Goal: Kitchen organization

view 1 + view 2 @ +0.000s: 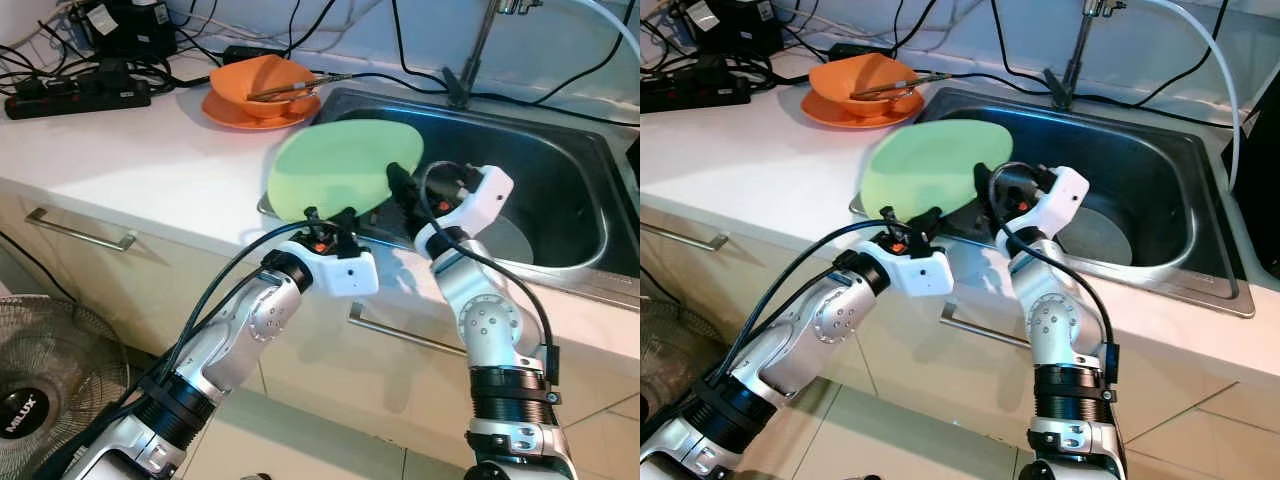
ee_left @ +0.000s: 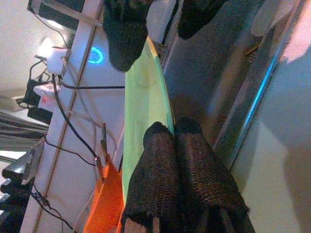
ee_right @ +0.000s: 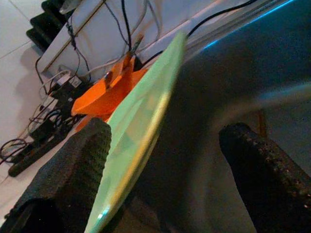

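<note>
Sink (image 1: 560, 190) edge: left gripper (image 1: 325, 222) pinches tilted green plate (image 1: 340, 165); right gripper (image 1: 400, 185) seemingly spread.

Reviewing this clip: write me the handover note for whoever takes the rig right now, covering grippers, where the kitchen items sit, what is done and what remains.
Left gripper: shut on the near rim of the green plate, holding it tilted over the sink's left edge.
Right gripper: open, fingers straddling the plate's rim beside the left one, not clamped.
Orange bowl sits on an orange plate on the counter behind, utensil resting in it.
Done: green plate gripped and lifted.
Left: probably a handover to the right gripper or setting the plate down; the destination is unclear.
</note>
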